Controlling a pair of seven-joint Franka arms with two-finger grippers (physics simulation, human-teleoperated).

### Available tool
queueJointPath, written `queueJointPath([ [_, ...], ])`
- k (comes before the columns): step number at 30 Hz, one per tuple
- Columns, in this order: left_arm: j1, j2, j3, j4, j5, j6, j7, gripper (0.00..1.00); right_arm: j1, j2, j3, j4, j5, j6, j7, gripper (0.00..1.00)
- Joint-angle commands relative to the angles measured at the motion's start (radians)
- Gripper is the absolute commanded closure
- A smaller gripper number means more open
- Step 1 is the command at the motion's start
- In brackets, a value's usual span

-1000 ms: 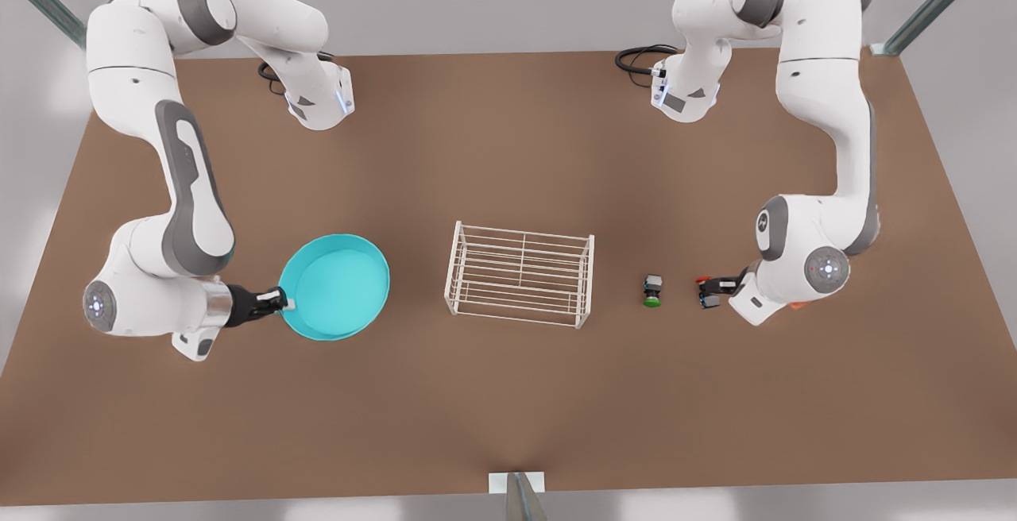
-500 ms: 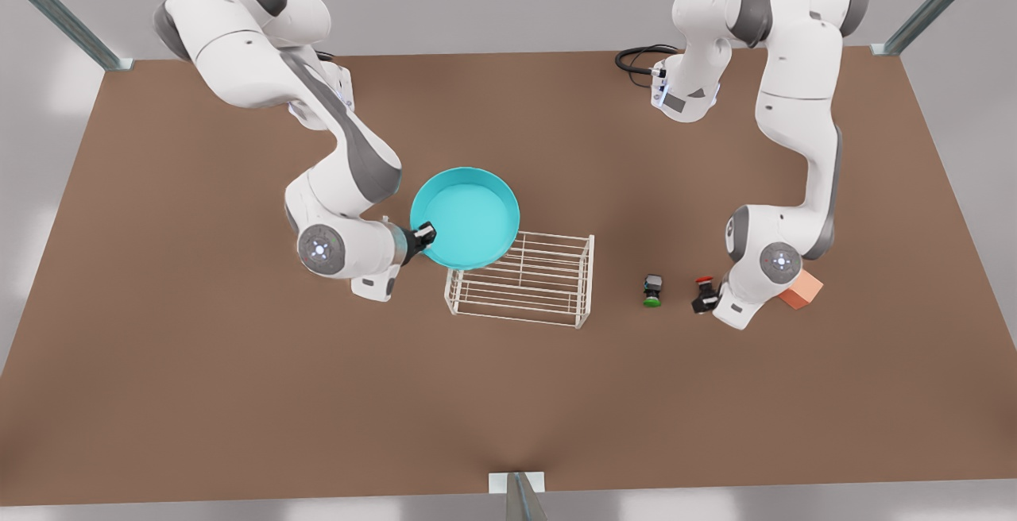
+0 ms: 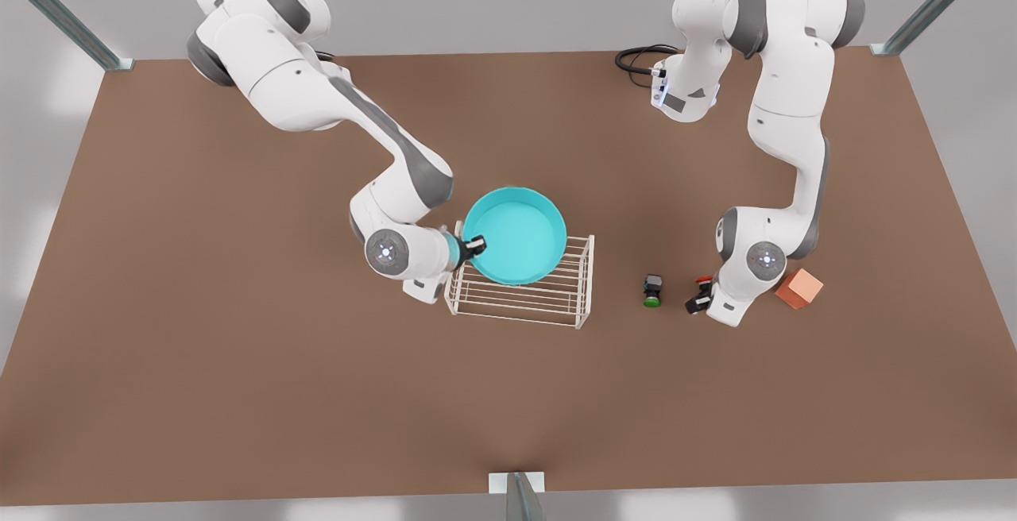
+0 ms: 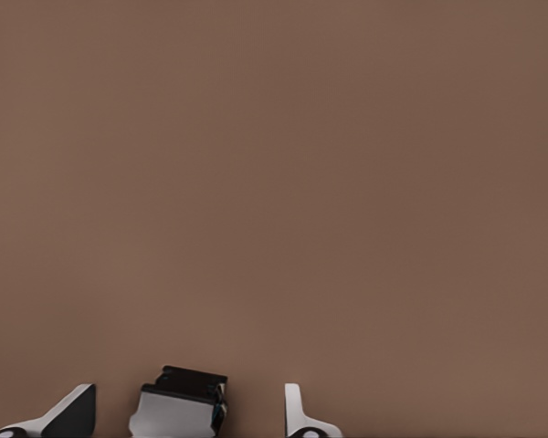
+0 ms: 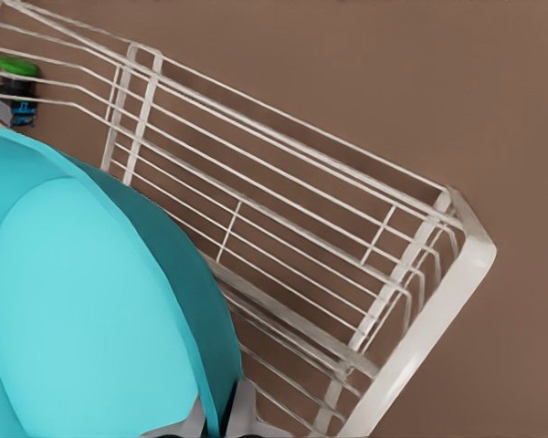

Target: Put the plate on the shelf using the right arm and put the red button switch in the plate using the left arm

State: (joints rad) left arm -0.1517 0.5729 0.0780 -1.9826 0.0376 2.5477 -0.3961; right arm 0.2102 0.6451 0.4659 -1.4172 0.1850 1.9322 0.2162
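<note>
Landmark: the shelf [image 3: 520, 281], a white wire rack near the middle of the brown table [image 3: 238, 394]; its long axis runs across the front view from left to right.

Plate [image 3: 515, 235]: turquoise, round, open side up, over the shelf's top at its far side. It overlaps the slats, with part of its rim past the shelf's far edge. In the right wrist view the plate [image 5: 82, 301] lies in front of the shelf's bars [image 5: 283, 237]; whether it touches the slats cannot be told.

Right gripper [image 3: 474, 246]: at the shelf's end on the front view's left, clenched on the plate's rim. In the right wrist view its fingertips [image 5: 228, 411] pinch the rim edge.

Right arm [image 3: 318, 100]: reaches in from the far corner on the front view's left.

Red button switch [image 3: 701, 292]: beyond the shelf on the front view's right, well apart from it, red cap toward the far side. In the left wrist view its dark body [image 4: 181, 401] sits between 2 fingers.

Left gripper [image 3: 699, 299]: low at the red button switch; its fingers [image 4: 71, 412] stand on either side of the body with gaps visible, so spread and not grasping.

Green-capped switch [image 3: 652, 291]: between the shelf and the red button switch, cap toward the near edge.

Salmon cube [image 3: 799, 288]: beyond the left arm [image 3: 786, 108], farthest from the shelf.
</note>
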Motion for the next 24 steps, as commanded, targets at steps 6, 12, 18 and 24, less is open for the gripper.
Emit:
queueJointPath([
  [6,-0.002,-0.004,0.000,-0.019,0.002,0.023,-0.026,0.41,-0.028,-0.088,-0.035,0.001,-0.009,0.122,0.183,0.00],
  [12,-0.002,-0.019,0.000,-0.015,0.002,0.008,-0.018,0.63,-0.026,-0.418,-0.262,-0.019,-0.361,-0.261,-0.159,0.00],
  [18,-0.012,-0.165,-0.035,0.096,0.010,-0.314,-0.003,0.63,-0.144,-0.364,-0.576,-0.106,-0.253,-0.317,-0.468,0.00],
  [24,-0.012,-0.212,-0.308,0.387,-0.002,-0.656,-0.337,0.63,-0.141,-0.337,-0.570,-0.101,-0.217,-0.308,-0.432,0.00],
])
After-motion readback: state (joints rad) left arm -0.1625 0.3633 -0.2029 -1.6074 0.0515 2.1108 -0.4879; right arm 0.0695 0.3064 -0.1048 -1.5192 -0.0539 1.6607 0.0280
